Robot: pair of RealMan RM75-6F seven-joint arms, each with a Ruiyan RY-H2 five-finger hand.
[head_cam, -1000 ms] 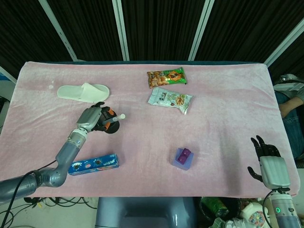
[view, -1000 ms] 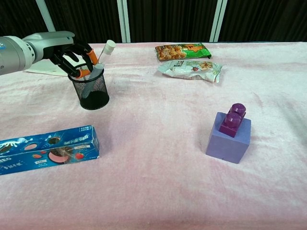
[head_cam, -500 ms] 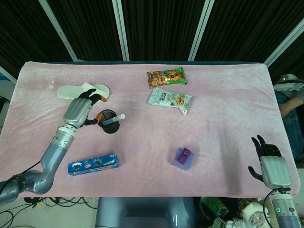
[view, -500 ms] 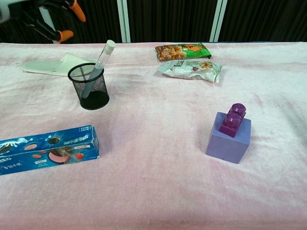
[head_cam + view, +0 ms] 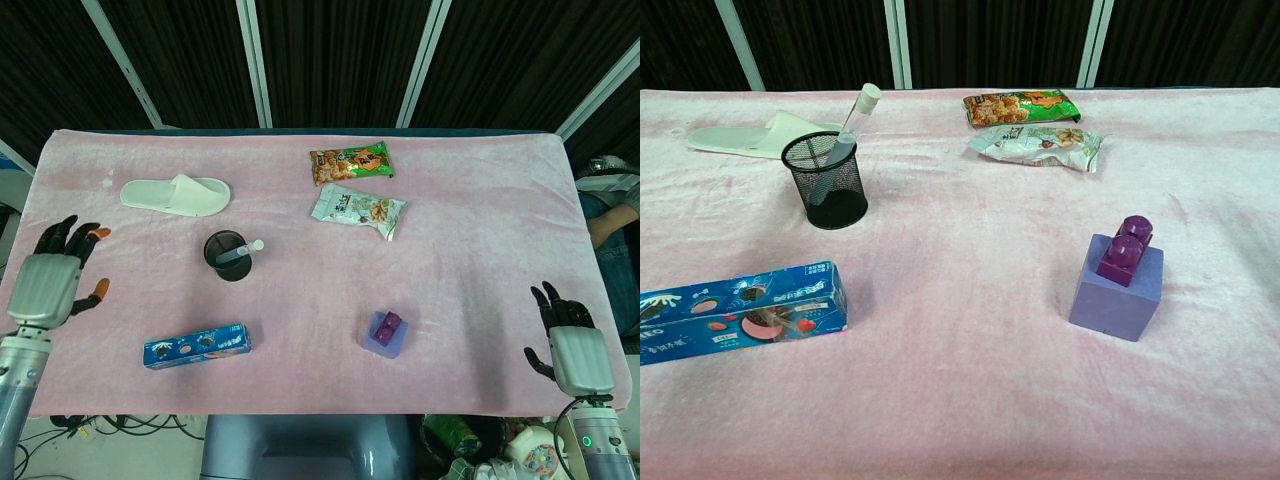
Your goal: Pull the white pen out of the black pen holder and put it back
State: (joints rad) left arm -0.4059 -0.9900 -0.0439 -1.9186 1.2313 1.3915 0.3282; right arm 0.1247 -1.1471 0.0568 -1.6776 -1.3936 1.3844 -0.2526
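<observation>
The white pen [image 5: 845, 136] stood inside the black pen holder [image 5: 826, 182], leaning to one side with its capped end sticking out above the mesh rim. The holder sat upright on the pink-covered desk [image 5: 460, 250], just in front of a white slipper [image 5: 175, 193] and well apart from both hands.

The left hand [image 5: 48, 285] hung at the left edge of the desk with its fingers spread and nothing in them. The right hand [image 5: 572, 350] was at the near right corner, likewise with fingers apart and empty. Neither hand showed in the chest view.

Judged from how things lay, the pen was already returned; the left hand had let go of it at the holder and drawn away. With both hands off to the sides and nothing held, the moment read as the end of the task.

Had the pen been yet to be drawn, the next move would have called for the left hand, the nearer one, to come in over the holder, pinch the exposed top of the pen and lift along its lean so that the light mesh holder was not tipped or dragged.

A blue snack box [image 5: 740, 311] lay nearer than the holder, a purple block [image 5: 1119, 280] to the right, and two snack packets [image 5: 357, 188] further back.
</observation>
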